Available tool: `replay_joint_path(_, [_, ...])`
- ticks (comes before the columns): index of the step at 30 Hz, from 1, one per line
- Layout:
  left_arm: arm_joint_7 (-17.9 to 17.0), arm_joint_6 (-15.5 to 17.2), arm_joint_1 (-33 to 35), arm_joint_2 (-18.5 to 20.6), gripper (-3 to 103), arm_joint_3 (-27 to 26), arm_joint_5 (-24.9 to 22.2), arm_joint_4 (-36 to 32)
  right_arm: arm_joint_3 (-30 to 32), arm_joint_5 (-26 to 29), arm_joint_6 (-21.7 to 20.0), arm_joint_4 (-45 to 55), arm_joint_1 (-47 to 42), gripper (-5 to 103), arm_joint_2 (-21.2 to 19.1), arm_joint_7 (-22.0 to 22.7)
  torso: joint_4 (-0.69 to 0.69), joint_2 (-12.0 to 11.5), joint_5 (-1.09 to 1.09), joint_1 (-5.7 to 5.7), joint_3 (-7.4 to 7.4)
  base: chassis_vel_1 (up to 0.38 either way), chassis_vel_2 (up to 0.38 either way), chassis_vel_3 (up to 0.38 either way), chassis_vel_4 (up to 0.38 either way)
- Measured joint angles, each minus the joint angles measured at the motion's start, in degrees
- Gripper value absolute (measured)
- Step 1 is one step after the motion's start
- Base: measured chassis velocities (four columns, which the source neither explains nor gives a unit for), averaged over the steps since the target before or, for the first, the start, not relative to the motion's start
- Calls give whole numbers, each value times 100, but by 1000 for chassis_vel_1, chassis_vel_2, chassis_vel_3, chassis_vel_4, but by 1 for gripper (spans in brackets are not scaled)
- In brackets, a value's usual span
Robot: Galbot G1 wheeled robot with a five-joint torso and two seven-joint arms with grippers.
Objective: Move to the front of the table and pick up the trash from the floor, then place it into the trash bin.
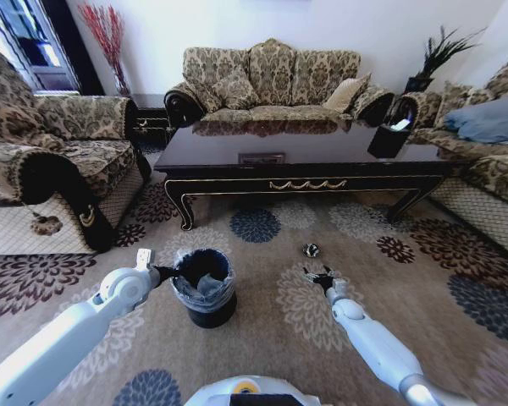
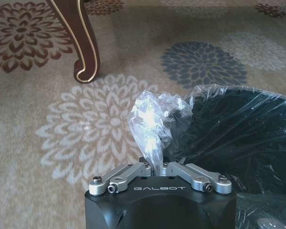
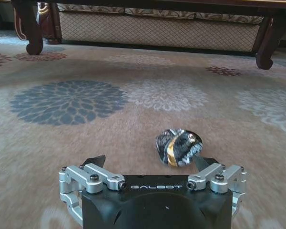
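The trash (image 1: 311, 250) is a small crumpled dark and silvery ball with a gold streak, lying on the carpet in front of the table (image 1: 305, 148). My right gripper (image 1: 322, 277) hovers low just short of it, open. In the right wrist view the trash (image 3: 178, 147) sits just beyond the right gripper (image 3: 151, 161), off-centre toward one finger (image 3: 206, 163). The black trash bin (image 1: 205, 288) stands on the carpet at my left. My left gripper (image 2: 157, 164) is shut on a bunched fold of the bin's clear liner (image 2: 155, 114) at the bin's rim (image 2: 238, 93).
Patterned carpet spreads between me and the table. A curved table leg (image 2: 83, 43) stands beyond the bin. Sofas flank the left (image 1: 42, 161), back (image 1: 271, 80) and right (image 1: 491, 161). A small black box (image 1: 389, 135) stands on the table's right end.
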Motion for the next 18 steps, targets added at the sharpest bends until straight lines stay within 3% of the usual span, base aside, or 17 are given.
replay_joint_path(10, [12,0,14,-23,4,-18,15,-6,67,-33,-13,-339,132,100,24,68,-1,0,2,2,2,-174,203,200,-181])
replay_joint_path(18, [71,0,14,-31,4,-50,30,12,238,-20,-11,-976,360,100,197,284,-1,0,3,1,0,-62,74,53,-57])
